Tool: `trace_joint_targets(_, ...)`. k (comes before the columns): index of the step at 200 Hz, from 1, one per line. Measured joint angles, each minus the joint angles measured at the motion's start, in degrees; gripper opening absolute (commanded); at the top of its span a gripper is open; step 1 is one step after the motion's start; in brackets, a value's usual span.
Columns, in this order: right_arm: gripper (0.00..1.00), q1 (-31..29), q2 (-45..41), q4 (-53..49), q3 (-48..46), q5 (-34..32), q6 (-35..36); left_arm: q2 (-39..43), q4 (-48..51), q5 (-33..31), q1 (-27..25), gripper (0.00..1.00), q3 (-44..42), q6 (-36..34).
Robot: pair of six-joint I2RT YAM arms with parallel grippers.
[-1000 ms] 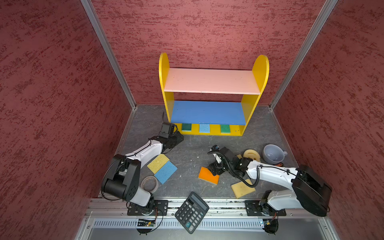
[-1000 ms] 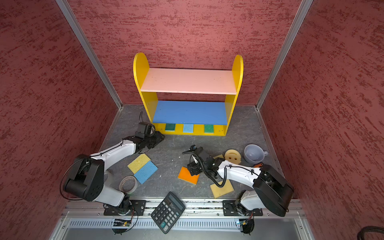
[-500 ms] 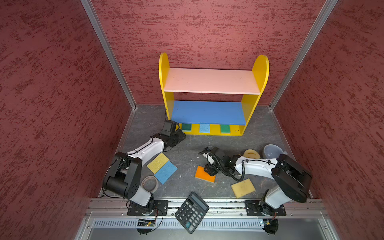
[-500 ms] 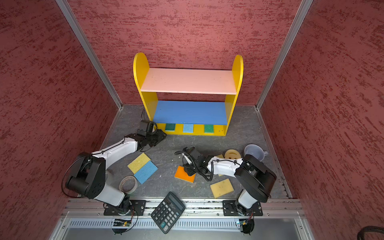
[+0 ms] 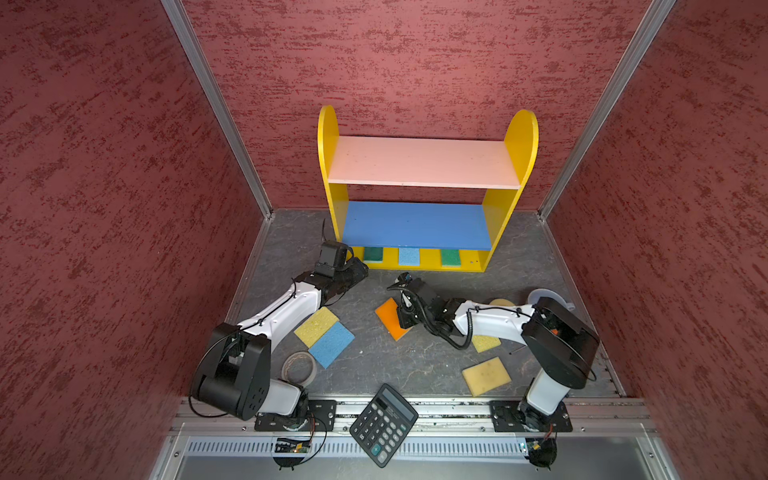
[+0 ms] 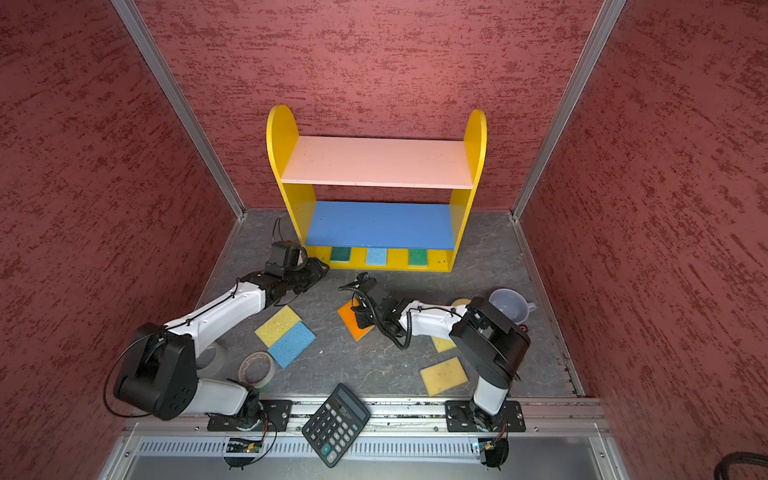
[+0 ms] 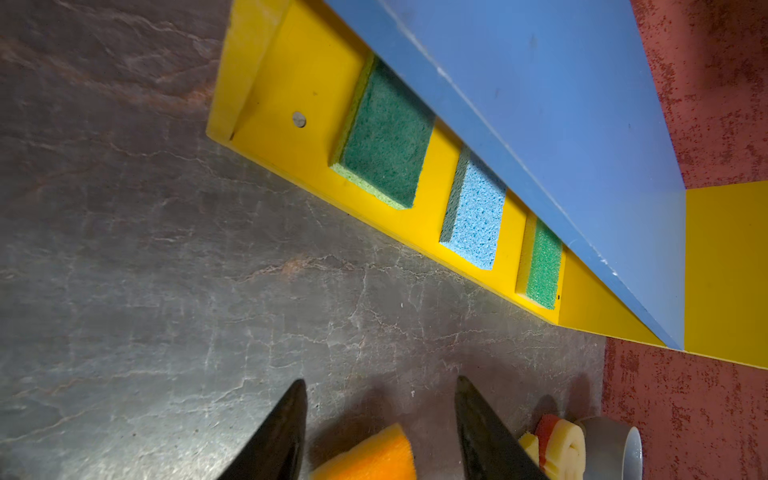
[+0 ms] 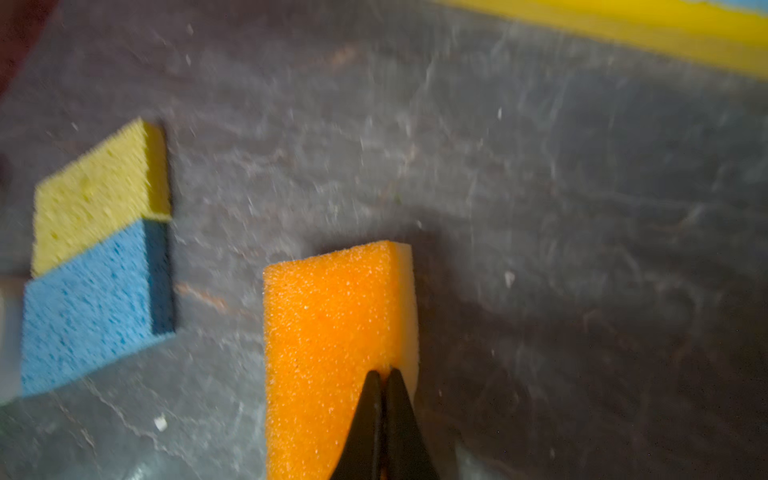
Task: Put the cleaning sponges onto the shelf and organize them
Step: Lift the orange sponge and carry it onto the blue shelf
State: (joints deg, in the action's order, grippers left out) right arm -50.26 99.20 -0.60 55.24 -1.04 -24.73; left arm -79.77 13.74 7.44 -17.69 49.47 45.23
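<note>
Right gripper [image 8: 384, 374] jaws pinched almost fully together on the right-hand edge of the orange sponge [image 8: 328, 332], foam squashed thin between them. The sponge is mid-floor, looks tipped up, near side of the shelf [image 5: 415, 224], right of the yellow sponge [image 5: 316, 327] and blue sponge [image 5: 331, 344], which lie touching. Left gripper [image 7: 380, 380] half open, empty, by the shelf's left end, where three sponges [image 5: 409, 256] lie on the bottom tier. Orange sponge looks light, soft, floppy - probably better gripped deeper in from the edge, or it may droop or slip out.
</note>
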Motion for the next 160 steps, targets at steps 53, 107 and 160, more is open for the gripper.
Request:
trace_joint_targets(53, 0.00, 3.32, 1.25, 2.95, 12.11, -0.70, -2.12, 9.46, 0.39, 0.17, 5.99, 0.59, -5.79, -0.15)
trace_joint_targets(107, 0.00, 6.95, 9.77, 5.79, 27.15, -3.37, -4.94, 12.87, 0.87, 1.55, 10.16, 0.59, -9.75, -1.29)
trace_joint_targets(160, 0.00, 7.23, 19.85, 9.27, 40.44, -10.40, -6.54, 13.03, 0.79, 4.26, 13.84, 0.59, -12.50, -2.10)
